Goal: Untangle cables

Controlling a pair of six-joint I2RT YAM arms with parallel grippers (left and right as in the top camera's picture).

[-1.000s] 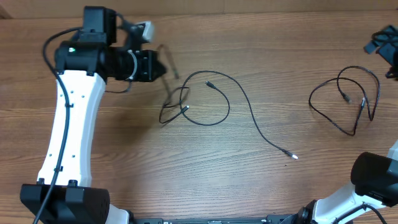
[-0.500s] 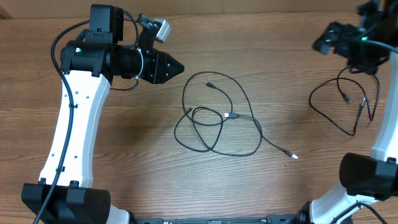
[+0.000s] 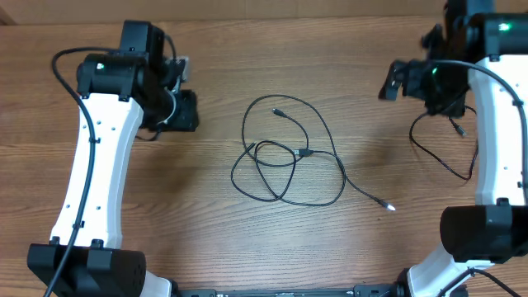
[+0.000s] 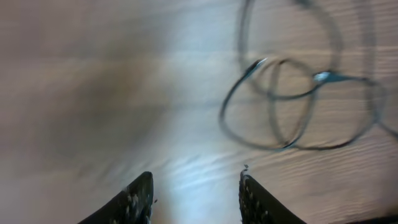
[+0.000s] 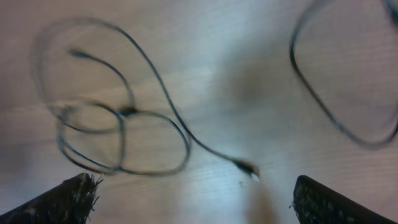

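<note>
**Three loose cables, both grippers empty above them**

The tangled cables lie at the middle of the table [image 3: 165, 214]. They are two thin black cords thrown into several overlapping loops that cross at a small plug or joint. One long arc rises toward the far side, and a free plug end [image 3: 388, 206] trails off to the near right.

They look light, limp and thin, so they should slide and drag across the wood instead of holding their shape. Pulling one strand is likely to draw the whole knot along with it. The free plug end, or the strand just behind it, looks like the best place to take hold. The far arc would also do, since it lies clear of the crossings.

A third cable [image 3: 441, 163] lies well apart at the right, in an open loop partly hidden under the right arm.

The left gripper [image 4: 196, 199] hangs to the left of the tangle with its fingers spread and nothing between them. The right gripper [image 5: 196, 202] is spread wide and also holds nothing. Both wrist views are blurred.
</note>
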